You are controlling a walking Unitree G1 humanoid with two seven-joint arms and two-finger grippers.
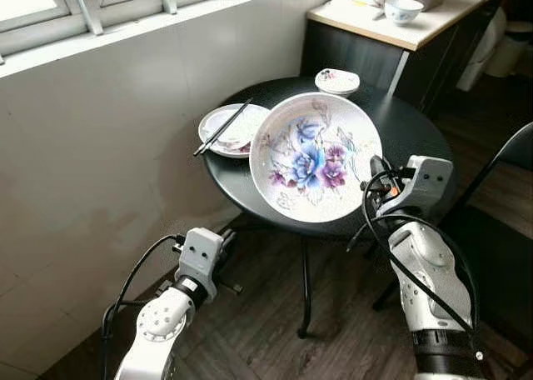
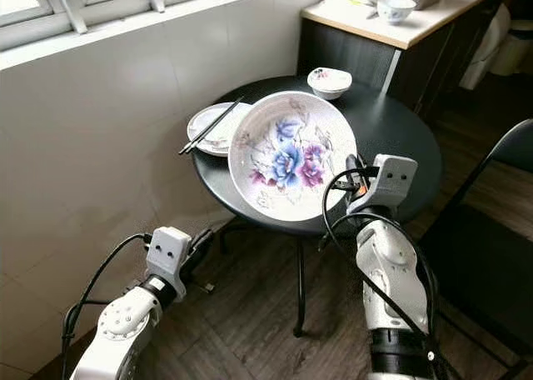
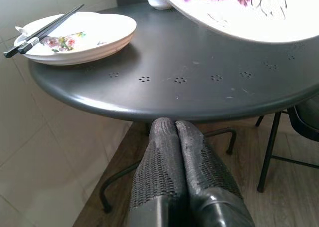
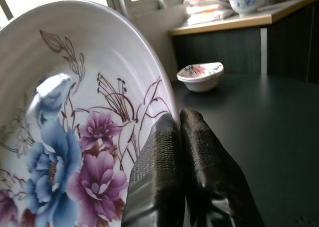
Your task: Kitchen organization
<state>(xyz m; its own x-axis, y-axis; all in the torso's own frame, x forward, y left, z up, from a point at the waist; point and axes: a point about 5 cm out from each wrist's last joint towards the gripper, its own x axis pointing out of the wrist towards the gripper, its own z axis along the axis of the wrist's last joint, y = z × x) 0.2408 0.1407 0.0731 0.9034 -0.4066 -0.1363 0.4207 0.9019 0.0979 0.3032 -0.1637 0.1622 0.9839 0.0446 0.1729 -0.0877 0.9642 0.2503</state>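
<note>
White porcelain with blue and purple flowers, the big plate [image 1: 315, 157] sits tilted at the centre of the frame, lifted over the round black table [image 1: 400, 126]; my right gripper [image 4: 180, 132] has its fingers pinched on the plate's rim at the right edge, so I judge the step in hand is carrying it off; to do this well I should keep the pinch firm, level the plate slowly, and clear the small dish with chopsticks [image 1: 233, 128] just to the left before swinging away, since a rim grip on something this wide could slip or twist.

My left gripper [image 3: 175, 152] hangs low in the lower left of the frame, below the table edge, fingers pressed together and holding nothing.

Behind the plate, toward the upper middle, a small flowered bowl [image 1: 337, 81] rests on the table; at the upper right a wooden counter [image 1: 366, 17] carries a blue-patterned bowl [image 1: 403, 10]; a tiled wall under a window fills the left; dark wood flooring lies below; a chair [image 1: 508, 159] stands at the right edge.
</note>
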